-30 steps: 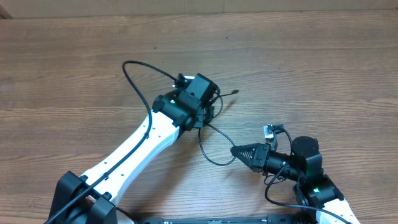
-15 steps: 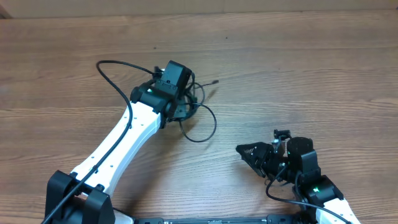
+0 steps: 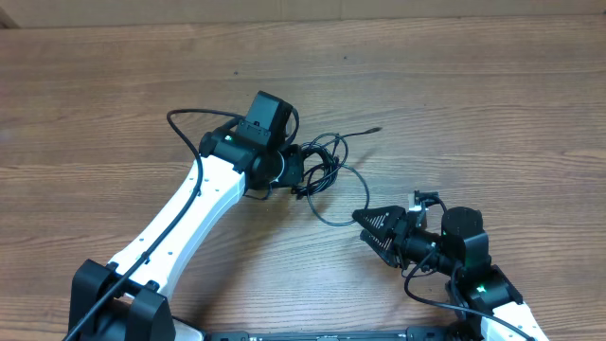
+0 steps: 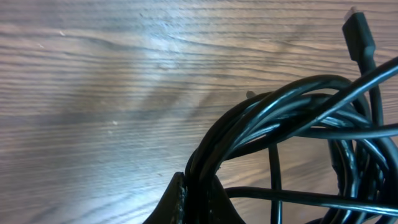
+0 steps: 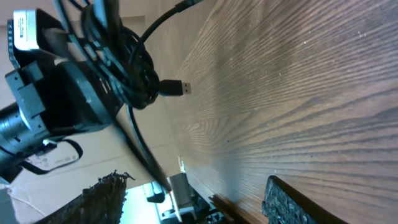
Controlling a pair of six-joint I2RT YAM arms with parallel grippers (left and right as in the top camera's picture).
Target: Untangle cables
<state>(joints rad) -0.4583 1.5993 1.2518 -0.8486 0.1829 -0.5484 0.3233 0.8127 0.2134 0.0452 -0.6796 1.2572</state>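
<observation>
The cables (image 3: 322, 169) are a black tangled bundle hanging at the tip of my left gripper (image 3: 295, 170), which is shut on them. One loop (image 3: 333, 216) trails toward my right gripper (image 3: 365, 228), and a plug end (image 3: 377, 129) sticks out to the right. In the left wrist view the cables (image 4: 280, 124) run down into the closed left gripper (image 4: 198, 196), with a plug (image 4: 359, 36) at top right. My right gripper (image 5: 196, 208) is open; one strand (image 5: 140, 152) crosses the gap without touching either pad. A silver-tipped plug (image 5: 179, 87) juts from the bundle.
The wooden table (image 3: 473, 104) stretches bare on all sides of the arms. A thicker black wire (image 3: 185, 128) belonging to the left arm arcs out behind its wrist. The left wrist camera housing (image 5: 50, 99) fills the right wrist view's left side.
The right gripper has opened and released the cable loop. The left arm pulled the bundle to the left, then came back right, and the cables now bunch closer at its tip.
</observation>
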